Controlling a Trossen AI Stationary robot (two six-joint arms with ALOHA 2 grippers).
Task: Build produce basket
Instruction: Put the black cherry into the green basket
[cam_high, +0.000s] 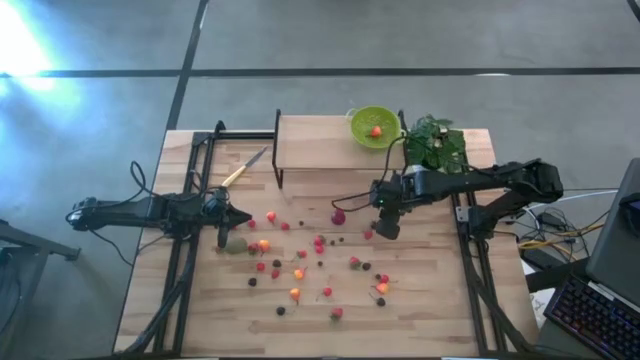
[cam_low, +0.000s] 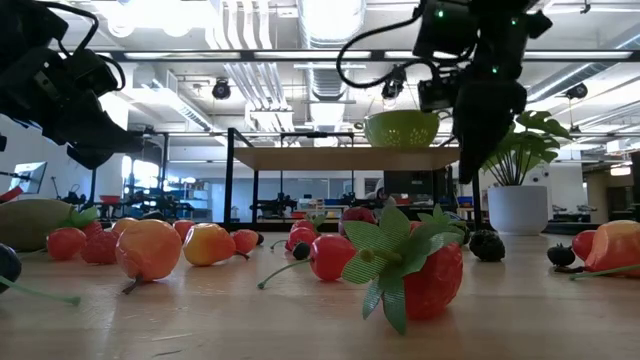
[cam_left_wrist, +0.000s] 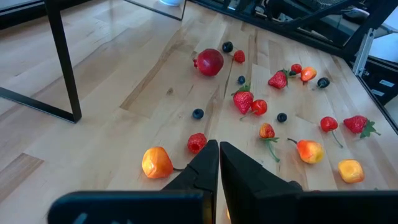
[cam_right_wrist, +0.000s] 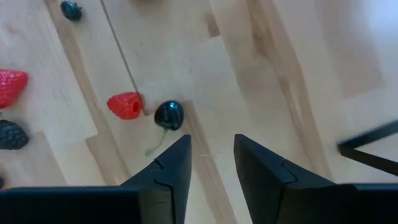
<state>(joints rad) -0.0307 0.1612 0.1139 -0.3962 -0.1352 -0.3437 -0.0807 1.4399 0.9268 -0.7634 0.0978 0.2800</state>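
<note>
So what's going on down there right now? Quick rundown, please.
Left tool shut, idle above the fruit at table's left. Right tool open, empty, hovering over a dark cherry. Green basket on the shelf, one fruit inside. Nothing in the way.

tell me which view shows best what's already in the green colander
The high view: it looks down into the green colander on the raised shelf and shows one red-orange fruit inside. The low view catches only the colander's outside from below, contents hidden. Neither wrist view shows it.
</note>
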